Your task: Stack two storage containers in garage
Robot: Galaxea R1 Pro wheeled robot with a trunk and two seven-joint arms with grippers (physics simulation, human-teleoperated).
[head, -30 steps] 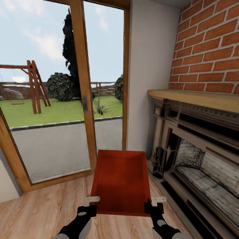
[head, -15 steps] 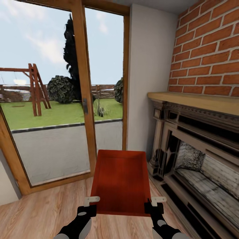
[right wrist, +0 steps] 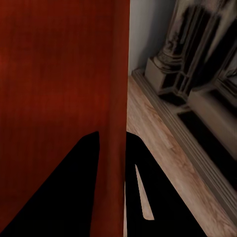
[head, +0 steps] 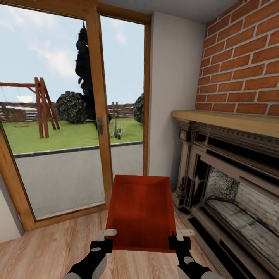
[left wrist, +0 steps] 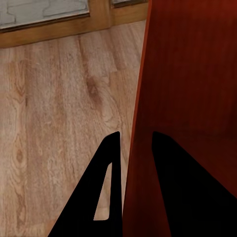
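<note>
Straight ahead in the head view, an orange-red rectangular open-top storage bin is held above the light wood-plank floor, with the left gripper clamped on its near left corner and the right gripper clamped on its near right corner, a wood-framed glass door beyond it and a red brick fireplace to the right. Along the left wrist view, the two black fingers straddle the bin's side wall, one outside over the planks and one inside the bin. Likewise in the right wrist view, the black fingers pinch the bin's other wall, with the dark carved base of the fireplace close beside.
</note>
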